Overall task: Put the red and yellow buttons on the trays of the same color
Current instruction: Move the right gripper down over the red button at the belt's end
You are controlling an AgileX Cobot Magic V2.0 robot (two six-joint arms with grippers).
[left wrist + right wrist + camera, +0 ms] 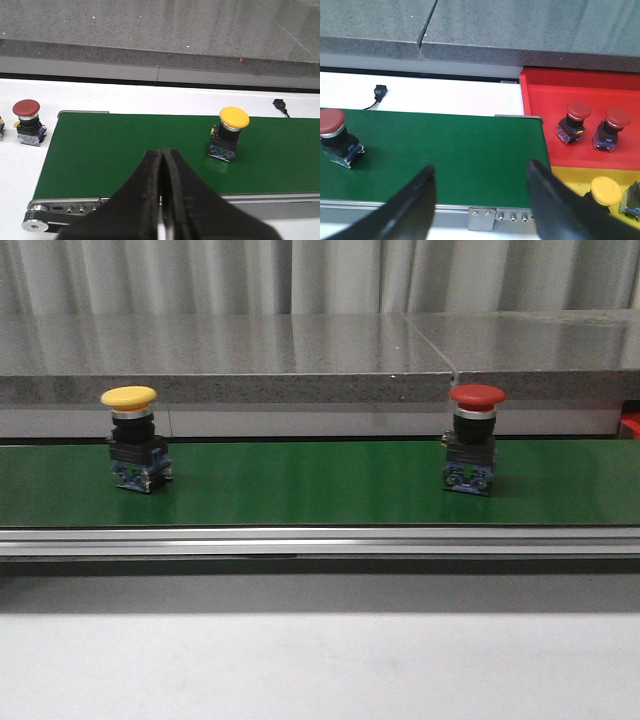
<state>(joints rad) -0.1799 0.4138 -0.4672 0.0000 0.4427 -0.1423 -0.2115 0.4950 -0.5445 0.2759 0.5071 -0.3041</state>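
A yellow button [131, 438] stands upright on the green belt [300, 485] at the left; it also shows in the left wrist view [230, 133]. A red button [474, 438] stands on the belt at the right, also in the right wrist view [334, 136]. My left gripper [163, 151] is shut and empty, above the belt's near edge, apart from the yellow button. My right gripper [481, 172] is open and empty over the belt's end. A red tray [580, 95] holds two red buttons [574, 121]. A yellow tray [570, 177] holds a yellow button [605, 191].
Another red button [27, 121] stands on the white table off the belt's left end. A grey stone ledge [300, 355] runs behind the belt. A metal rail [300, 540] edges the belt's front. A small black plug [379, 92] lies behind the belt.
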